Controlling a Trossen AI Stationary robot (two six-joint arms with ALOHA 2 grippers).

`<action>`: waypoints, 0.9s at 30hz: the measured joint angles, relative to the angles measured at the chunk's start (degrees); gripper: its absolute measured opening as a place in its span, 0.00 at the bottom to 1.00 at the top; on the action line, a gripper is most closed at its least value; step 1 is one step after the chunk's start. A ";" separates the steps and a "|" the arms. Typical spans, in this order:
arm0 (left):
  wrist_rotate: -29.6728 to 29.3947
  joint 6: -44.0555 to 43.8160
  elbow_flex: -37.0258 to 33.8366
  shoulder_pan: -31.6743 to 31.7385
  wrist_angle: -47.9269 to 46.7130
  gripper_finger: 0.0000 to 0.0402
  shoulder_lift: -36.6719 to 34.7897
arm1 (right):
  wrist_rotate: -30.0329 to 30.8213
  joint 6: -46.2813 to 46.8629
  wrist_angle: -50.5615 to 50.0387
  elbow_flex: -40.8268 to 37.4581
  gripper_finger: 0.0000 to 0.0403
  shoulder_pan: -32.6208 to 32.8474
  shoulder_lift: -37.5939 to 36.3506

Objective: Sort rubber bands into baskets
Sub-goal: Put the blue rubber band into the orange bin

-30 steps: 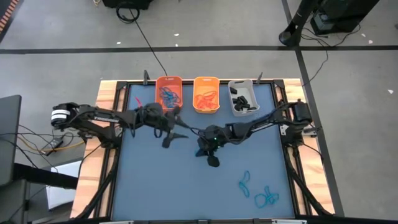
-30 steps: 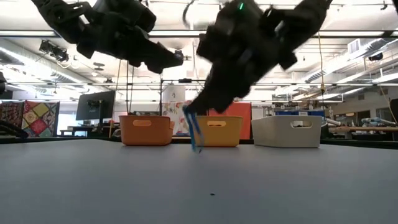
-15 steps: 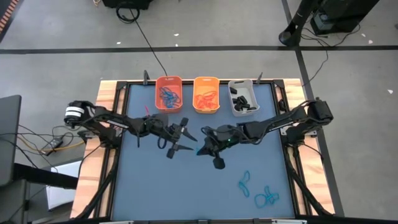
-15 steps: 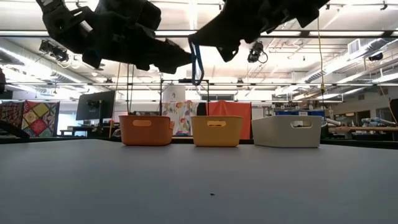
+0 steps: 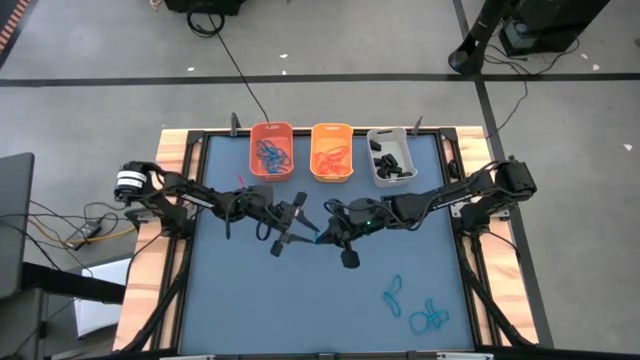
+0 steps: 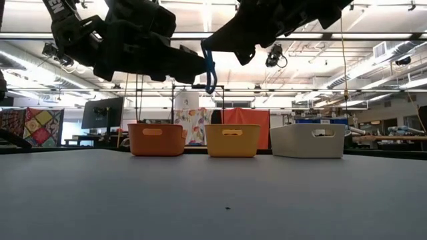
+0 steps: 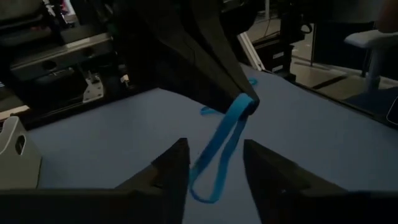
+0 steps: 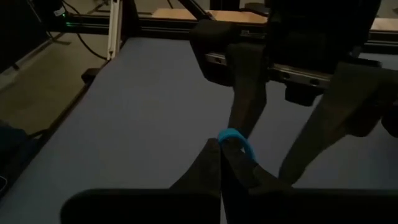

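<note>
My right gripper (image 8: 221, 147) hangs over the middle of the table, shut on one blue rubber band (image 7: 219, 146). The band (image 6: 210, 69) dangles high above the tabletop. My left gripper (image 7: 214, 163) is open and faces it from the table's left, one finger on each side of the hanging loop; I see no touch. The three baskets stand in a row at the far edge: orange (image 5: 271, 150) holding blue bands, yellow-orange (image 5: 332, 152) holding orange ones, grey-white (image 5: 390, 157) holding black ones. My right gripper pinches the top of the blue loop (image 7: 244, 106) between its two shut fingertips (image 8: 214, 155). The fingers slant downward from the table's right. The band hangs slack below them as a long narrow loop, lifted clear of the table.
More loose blue bands lie on the blue mat near the front right, one (image 5: 393, 292) and a small cluster (image 5: 428, 318). The wooden table frame (image 5: 165, 200) borders the mat. In the low view the room lies beyond the baskets.
My right gripper has risen with the blue band, which hung down near the tabletop a second ago and is now lifted well clear. My left gripper has come down and toward the table's right, up to the hanging band.
</note>
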 joint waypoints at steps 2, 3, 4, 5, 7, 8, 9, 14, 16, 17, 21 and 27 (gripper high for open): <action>0.01 0.00 0.00 0.03 0.03 0.32 0.00 | 0.03 0.00 0.02 0.00 0.01 0.00 0.00; 0.01 0.00 0.00 0.04 0.01 0.28 0.00 | 0.01 0.00 0.07 0.00 0.01 0.00 0.01; -0.01 0.01 0.00 0.04 0.01 0.24 0.00 | 0.04 -0.01 0.05 0.00 0.01 0.00 0.00; -0.01 0.03 0.00 0.04 0.03 0.20 0.00 | 0.07 0.00 0.07 0.00 0.01 0.00 0.00; 0.01 0.05 0.00 0.04 0.01 0.12 0.00 | 0.09 -0.04 0.23 0.00 0.01 0.00 0.00; 0.01 0.07 0.00 0.04 0.01 0.09 0.00 | 0.15 -0.22 0.49 0.00 0.01 0.00 0.00; 0.01 0.11 0.00 0.04 0.03 0.06 0.00 | 0.20 -0.38 0.71 0.00 0.01 0.00 0.01; 0.05 0.09 0.00 0.59 0.01 0.02 0.00 | 1.64 -1.34 1.91 0.00 0.01 -0.24 0.00; 0.04 0.01 0.00 0.97 0.00 0.01 -0.02 | 1.68 -1.18 1.88 0.00 0.01 -0.56 0.01; 0.03 -0.02 0.00 1.26 -0.13 0.01 -0.14 | 1.91 -0.94 1.86 0.00 0.01 -0.74 0.00; -0.07 -1.68 0.00 2.99 -1.02 0.01 -0.77 | 5.65 1.93 0.98 0.00 0.07 -1.48 0.02; -4.92 -6.44 0.02 7.44 -4.60 0.00 -2.08 | 12.12 5.19 -4.36 0.00 0.23 -1.98 -0.49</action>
